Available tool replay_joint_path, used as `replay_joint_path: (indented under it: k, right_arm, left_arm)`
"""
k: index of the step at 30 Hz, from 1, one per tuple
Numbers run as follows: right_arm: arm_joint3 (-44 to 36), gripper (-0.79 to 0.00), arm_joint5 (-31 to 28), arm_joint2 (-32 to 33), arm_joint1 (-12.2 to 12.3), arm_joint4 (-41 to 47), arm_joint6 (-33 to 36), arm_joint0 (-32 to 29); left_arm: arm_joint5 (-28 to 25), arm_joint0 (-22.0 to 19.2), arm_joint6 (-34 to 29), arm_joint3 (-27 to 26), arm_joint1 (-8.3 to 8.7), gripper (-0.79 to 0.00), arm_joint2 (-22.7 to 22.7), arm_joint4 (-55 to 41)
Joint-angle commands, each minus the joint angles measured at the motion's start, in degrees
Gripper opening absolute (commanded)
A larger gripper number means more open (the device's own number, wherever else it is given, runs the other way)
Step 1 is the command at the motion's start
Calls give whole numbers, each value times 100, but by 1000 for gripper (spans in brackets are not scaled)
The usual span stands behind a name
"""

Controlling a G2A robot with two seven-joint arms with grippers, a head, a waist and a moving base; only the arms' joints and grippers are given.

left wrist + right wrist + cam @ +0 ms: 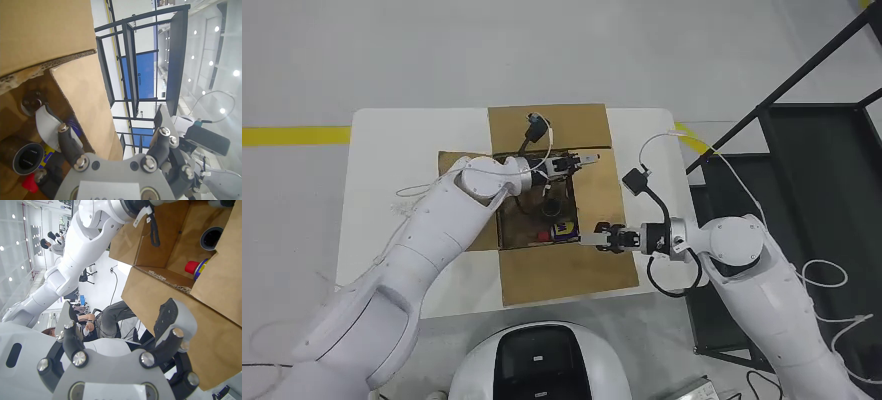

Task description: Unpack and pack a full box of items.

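An open cardboard box (552, 125) stands mid-table with its right flap folded in and the others spread. Inside lie a black tube (26, 161), a spray can with a red cap (192, 267) and a black round part (31, 102). My left gripper (577, 160) is at the box's right side. It is open (102, 113), with one white finger (47, 123) inside the box and the other finger (160, 117) outside, the right flap between them. My right gripper (600, 238) hangs open (117, 309) by the box's near right corner, holding nothing. One of its pads (168, 313) is close to the cardboard flap (217, 342).
The white table (402, 160) has bare room left of the box. A black metal rack (802, 150) stands just past the table's right edge. The near flap (562, 275) lies flat toward the table's front.
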Motion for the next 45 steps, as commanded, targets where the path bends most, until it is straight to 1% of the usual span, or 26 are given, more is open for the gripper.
replay_joint_path:
  k: [1, 6, 13, 17, 18, 20, 23, 26, 30, 32, 35, 37, 40, 42, 45]
  right_arm:
    - [-3, 0, 6, -49, 2, -13, 43, 20]
    - [0, 0, 52, -263, -5, -57, 127, 137]
    - [134, 0, 157, -650, -46, -164, 73, 439]
    - [51, 0, 278, -690, -36, -367, -55, 393]
    - [32, 0, 324, -672, -33, -418, -161, 348]
    - [22, 0, 501, -438, -7, -570, -473, 266]
    - [-21, 0, 617, -208, 20, -588, -674, 142]
    - [-19, 0, 658, 41, 46, -573, -871, -30]
    - [-34, 0, 536, 436, 84, -394, -1013, -339]
    - [-27, 0, 511, 605, 100, -353, -1067, -475]
    - [4, 0, 484, 848, 119, -292, -1203, -654]
    - [40, 0, 457, 971, 124, -224, -1283, -752]
    - [194, 0, 374, 1097, 120, -123, -1506, -840]
    - [354, 0, 302, 1126, 111, -66, -1666, -853]
    - [544, 0, 207, 1117, 91, -48, -1946, -842]
  left_arm:
    - [-219, -34, -46, 146, -69, 0, -40, -177]
    - [-780, -86, -377, 322, -181, 0, -194, -587]
    - [-856, -134, -1052, 259, -319, 0, -300, -1096]
    - [-865, -228, -1326, 343, -400, 0, -368, -1330]
    - [-844, -256, -1394, 364, -426, 0, -378, -1390]
    - [-927, -265, -1498, 490, -457, 0, -375, -1376]
    - [-1012, -225, -1554, 580, -498, 0, -389, -1395]
    - [-1155, -244, -1551, 716, -483, 0, -491, -1388]
    - [-1558, -241, -1464, 808, -370, 0, -722, -1296]
    - [-1779, -178, -1489, 743, -279, 0, -870, -1262]
    - [-1926, -63, -1564, 534, -105, 0, -1099, -1121]
    - [-1996, 71, -1599, 294, 33, 0, -1270, -974]
    - [-2011, 388, -1622, -224, 269, 0, -1566, -678]
    - [-1935, 665, -1609, -665, 438, 0, -1810, -468]
    - [-1716, 1174, -1595, -1457, 688, 0, -2225, -148]
